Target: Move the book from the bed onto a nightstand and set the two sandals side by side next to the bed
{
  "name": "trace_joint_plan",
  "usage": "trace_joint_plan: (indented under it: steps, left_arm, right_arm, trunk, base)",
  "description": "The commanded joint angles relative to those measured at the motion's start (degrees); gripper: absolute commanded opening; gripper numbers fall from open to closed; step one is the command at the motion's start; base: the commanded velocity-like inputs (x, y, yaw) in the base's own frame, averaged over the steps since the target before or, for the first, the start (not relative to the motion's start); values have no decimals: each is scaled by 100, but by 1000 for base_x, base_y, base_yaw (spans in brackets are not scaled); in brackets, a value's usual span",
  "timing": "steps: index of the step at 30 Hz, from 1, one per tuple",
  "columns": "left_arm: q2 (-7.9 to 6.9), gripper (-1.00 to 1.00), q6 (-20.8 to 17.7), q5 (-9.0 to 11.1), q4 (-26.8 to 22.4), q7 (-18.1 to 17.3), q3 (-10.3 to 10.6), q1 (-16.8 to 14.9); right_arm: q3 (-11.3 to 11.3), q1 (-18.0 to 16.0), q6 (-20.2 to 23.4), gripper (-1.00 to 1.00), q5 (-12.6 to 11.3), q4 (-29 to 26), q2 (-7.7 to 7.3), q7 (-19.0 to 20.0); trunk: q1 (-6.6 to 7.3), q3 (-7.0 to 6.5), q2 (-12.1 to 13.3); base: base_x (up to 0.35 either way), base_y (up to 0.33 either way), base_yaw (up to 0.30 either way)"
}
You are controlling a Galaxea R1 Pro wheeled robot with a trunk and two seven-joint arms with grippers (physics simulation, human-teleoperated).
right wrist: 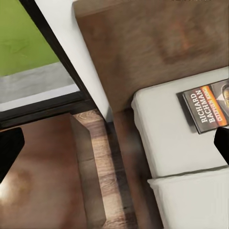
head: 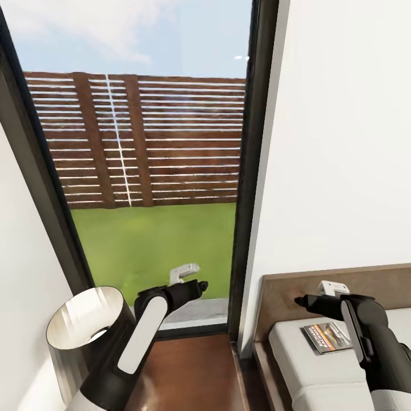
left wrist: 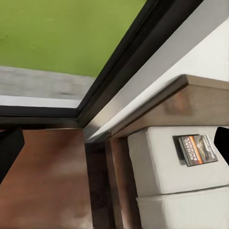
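The book [head: 326,337], a dark paperback with an orange-brown picture, lies flat on the pale mattress of the bed [head: 319,377] near the wooden headboard [head: 365,282]. It also shows on the mattress in the left wrist view as the book [left wrist: 197,150] and in the right wrist view as the book [right wrist: 207,107]. My right gripper [head: 300,301] hovers open above the bed's head corner, left of the book. Beside the bed, my left gripper [head: 200,285] hangs open over the dark glossy top of the nightstand [head: 188,371]. The sandals are out of view.
A tall dark-framed window [head: 251,171] faces grass and a slatted fence. A metal lamp shade [head: 85,325] stands at the nightstand's left, close to my left arm. White wall rises behind the headboard. A narrow strip of plank floor [right wrist: 95,157] separates nightstand and bed.
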State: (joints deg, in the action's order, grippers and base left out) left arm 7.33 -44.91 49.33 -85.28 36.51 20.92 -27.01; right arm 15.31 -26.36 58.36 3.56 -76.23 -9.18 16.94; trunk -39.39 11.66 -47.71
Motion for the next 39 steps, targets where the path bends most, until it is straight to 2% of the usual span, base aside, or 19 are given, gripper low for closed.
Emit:
trace_joint_plan:
  steps: [1, 12, 20, 27, 29, 30, 31, 32, 33, 35, 36, 37, 38, 39]
  left_arm:
    - [0, 100, -5, 82, 12, 76, 4, -20]
    - [-5, 100, 4, 154, 124, 110, 15, -62]
    - [7, 100, -22, 188, 163, 128, 24, -105]
    - [29, 100, -60, 320, 198, 156, 25, -338]
    - [36, 100, -67, 393, 233, 179, 25, -432]
    - [42, 100, -75, 486, 281, 209, 25, -543]
    - [42, 100, -75, 486, 281, 209, 25, -543]
    - [49, 100, -87, 600, 348, 249, 25, -678]
    - [49, 100, -87, 600, 348, 249, 25, -678]
    - [63, 100, -126, 897, 539, 369, 29, -997]
    - [63, 100, -126, 897, 539, 369, 29, -997]
    - [69, 100, -145, 1084, 660, 446, 30, -1173]
    - [69, 100, -145, 1084, 660, 446, 30, -1173]
    - [74, 100, -162, 1293, 783, 524, 31, -1354]
  right_arm:
    - [7, -11, 25, 100, 38, 0, -10, 70]
    - [26, -29, 35, 100, 39, 11, -77, 156]
    - [99, -70, 51, 100, 37, 10, -222, 182]
    - [144, -323, 99, 100, 38, 226, -337, 193]
    - [164, -448, 128, 100, 38, 420, -378, 197]
    - [187, -613, 159, 100, 38, 680, -435, 202]
    - [187, -613, 159, 100, 38, 680, -435, 202]
    - [209, -820, 164, 100, 40, 1000, -510, 206]
    - [209, -820, 164, 100, 40, 1000, -510, 206]
    - [239, -1337, 164, 100, 46, 1815, -719, 212]
    - [239, -1337, 164, 100, 46, 1815, -719, 212]
    - [247, -1624, 162, 100, 52, 2293, -838, 214]
    - [247, -1624, 162, 100, 52, 2293, -838, 214]
    - [252, -1918, 100, 100, 60, 2801, -957, 214]
  trunk:
    - [-1, 9, -7]
    - [-1, 9, -7]
    - [-1, 10, -7]
    - [-1, 37, -7]
    - [-1, 49, -7]
    - [-1, 56, -7]
    - [-1, 63, -7]
    - [-1, 70, -7]
    - [-1, 78, -7]
    - [-1, 93, -7]
    - [-1, 101, -7]
    - [-1, 109, -7]
    - [-1, 118, -7]
    - [-1, 126, -7]
  base:
    - [0, 0, 0]
    - [0, 0, 0]
    - [0, 0, 0]
    - [0, 0, 0]
    - [0, 0, 0]
    - [0, 0, 0]
    - [0, 0, 0]
    - [0, 0, 0]
    - [0, 0, 0]
    - [0, 0, 0]
    - [0, 0, 0]
    - [0, 0, 0]
    - [0, 0, 0]
    - [0, 0, 0]
